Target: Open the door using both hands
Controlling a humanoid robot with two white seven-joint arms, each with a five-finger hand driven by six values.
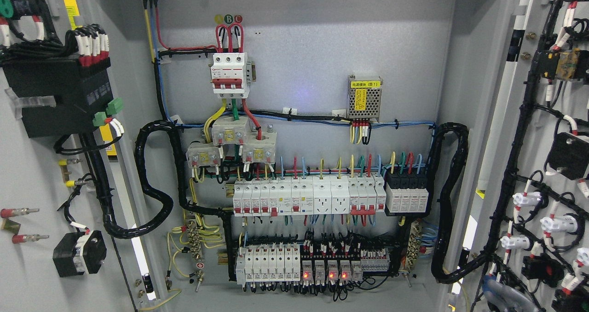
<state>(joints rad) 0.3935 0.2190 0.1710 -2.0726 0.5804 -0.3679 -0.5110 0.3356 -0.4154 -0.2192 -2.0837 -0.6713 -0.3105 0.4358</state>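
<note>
1. Cabinet seen from the head view, both doors swung wide: left door (41, 174) fills the left edge, right door (547, 164) the right edge; inner faces turned toward the camera, each loaded with wired components.
2. Interior fully exposed; back panel (303, 59) carrying a three-pole main breaker (228, 72), a small power supply (364, 98) with a yellow label, an upper breaker row (308, 197), a lower row of breakers and relays (313, 263) with red lamps lit.
3. Black corrugated looms (156, 183) running from the panel out to each door.
4. Only the right hand partly in view, at the lower right; state of fingers impossible to tell; right hand entering at the bottom edge.
5. Judged step: opening apparently complete, or at its very end; doors look clear of the frame on both sides.
6. Next move, as a guess: little left beyond holding arms clear of the door-mounted wiring; any further push on either door calls for care with the looms at the hinge side.
</note>
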